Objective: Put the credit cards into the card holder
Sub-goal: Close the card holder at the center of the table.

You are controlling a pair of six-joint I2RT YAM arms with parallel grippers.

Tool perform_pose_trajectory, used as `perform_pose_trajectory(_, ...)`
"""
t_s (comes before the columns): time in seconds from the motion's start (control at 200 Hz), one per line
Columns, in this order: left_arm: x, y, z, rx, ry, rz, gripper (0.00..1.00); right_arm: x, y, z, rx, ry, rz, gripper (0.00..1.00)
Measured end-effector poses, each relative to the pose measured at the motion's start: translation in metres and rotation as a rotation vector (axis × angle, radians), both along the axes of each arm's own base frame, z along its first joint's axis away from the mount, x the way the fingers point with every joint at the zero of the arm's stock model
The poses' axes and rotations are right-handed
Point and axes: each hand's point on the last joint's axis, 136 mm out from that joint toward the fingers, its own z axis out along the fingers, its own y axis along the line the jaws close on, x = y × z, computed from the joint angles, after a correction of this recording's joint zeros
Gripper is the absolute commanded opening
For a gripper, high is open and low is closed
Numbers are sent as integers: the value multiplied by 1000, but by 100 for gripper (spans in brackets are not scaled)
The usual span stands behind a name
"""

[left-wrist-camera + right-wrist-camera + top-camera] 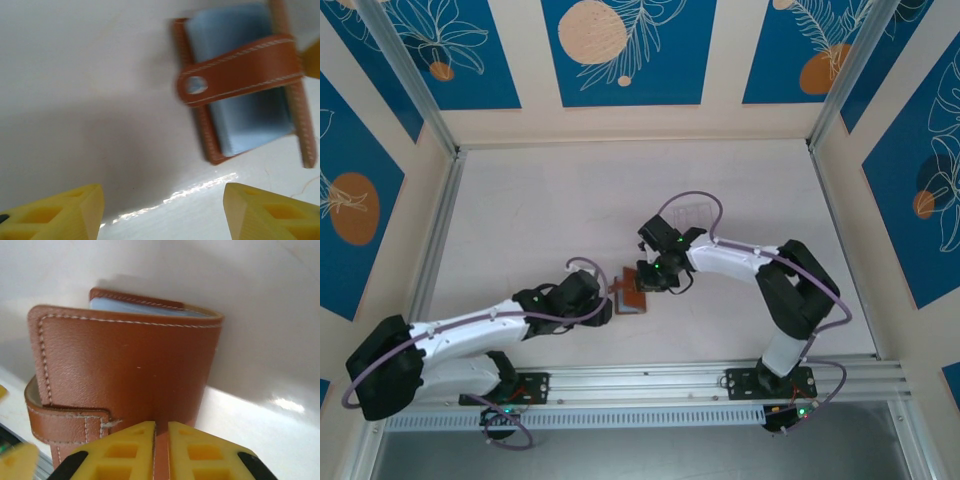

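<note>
We are at the outer face of the card holder's brown cover with our right end effector (161, 435), fingers nearly closed and holding nothing. Our left end effector (162, 202) is standing wide open, holding nothing; the holder is sitting just ahead and to its right, with bare bench (75, 90) spreading to its left.
</note>
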Motion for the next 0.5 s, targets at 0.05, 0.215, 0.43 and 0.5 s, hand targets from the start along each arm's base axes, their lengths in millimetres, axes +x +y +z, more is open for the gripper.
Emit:
perform_pose_trajectory(0.05, 1, -6, -2, 3, 12, -22, 65, 3, 6, -2, 6, -3, 8, 25)
perform_pose_trajectory(0.215, 5, -24, -4, 3, 34, -70, 65, 8, 12, -10, -22, -12, 15, 31)
perform_pose_trajectory(0.43, 7, -24, -5, 9, 45, -68, 67, 10, 16, -21, -83, -17, 40, 37)
perform_pose_trajectory(0.5, 8, -22, -6, 27, 52, -59, 68, 10, 19, -24, -102, -26, 52, 38)
